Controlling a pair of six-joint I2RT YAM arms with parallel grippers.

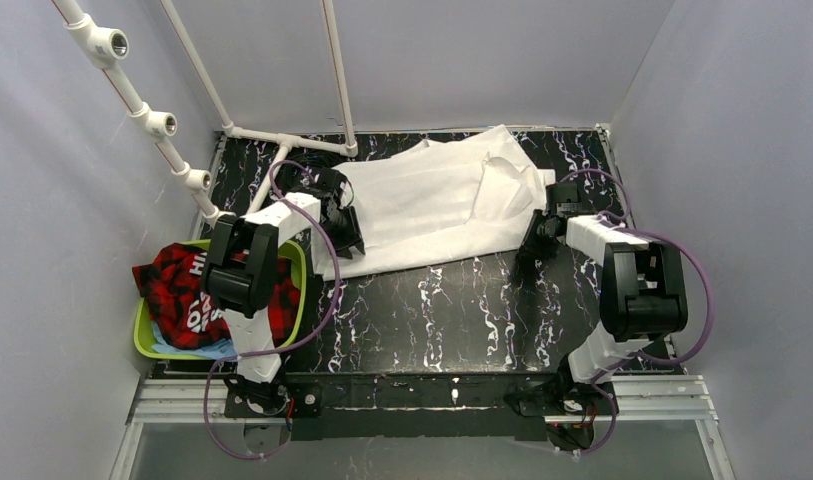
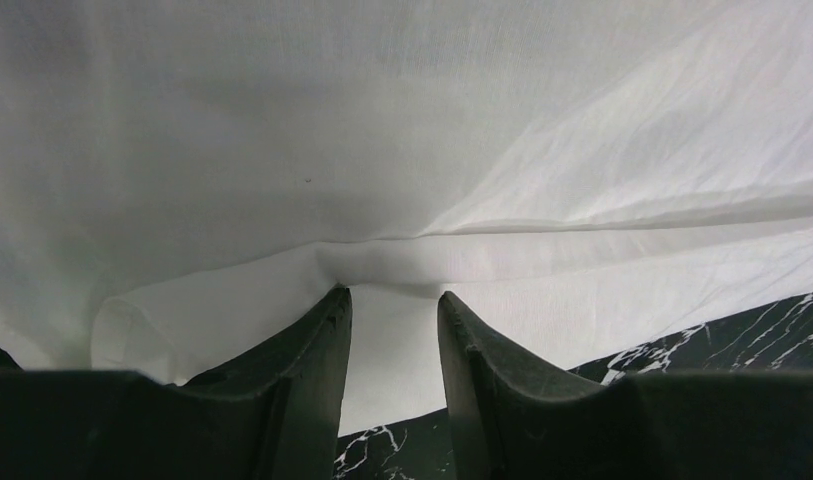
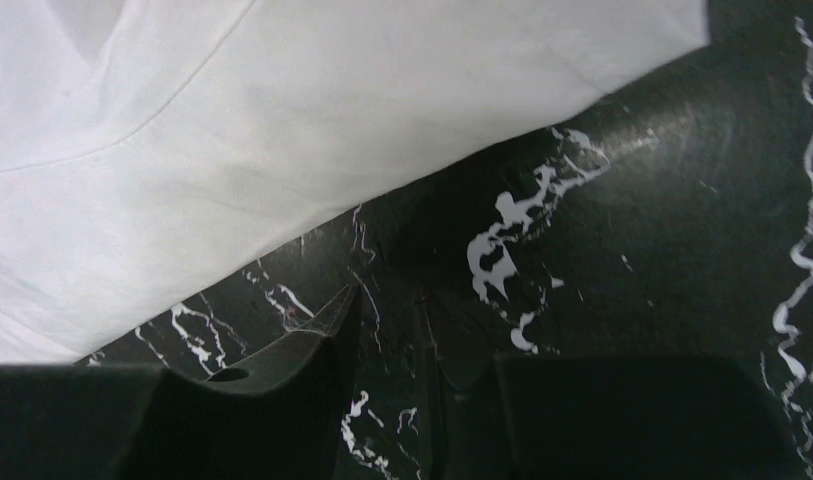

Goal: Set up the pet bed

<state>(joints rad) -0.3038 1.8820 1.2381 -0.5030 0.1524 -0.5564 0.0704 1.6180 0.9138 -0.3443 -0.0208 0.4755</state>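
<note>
A white sheet (image 1: 432,205) lies spread and wrinkled across the back of the black marble table (image 1: 452,310). My left gripper (image 1: 347,240) is at the sheet's near left corner. In the left wrist view its jaws (image 2: 392,292) stand apart over the sheet (image 2: 382,130), with a raised fold of cloth right at the fingertips. My right gripper (image 1: 537,240) is at the sheet's near right edge. In the right wrist view it (image 3: 387,295) is narrowly open and empty over bare table, just short of the sheet's edge (image 3: 232,130).
A green basket (image 1: 142,335) holding a red plaid cloth (image 1: 177,285) stands at the left edge beside the left arm. A white pipe frame (image 1: 147,115) rises at the back left, one leg at the sheet's back edge. Grey walls close in three sides.
</note>
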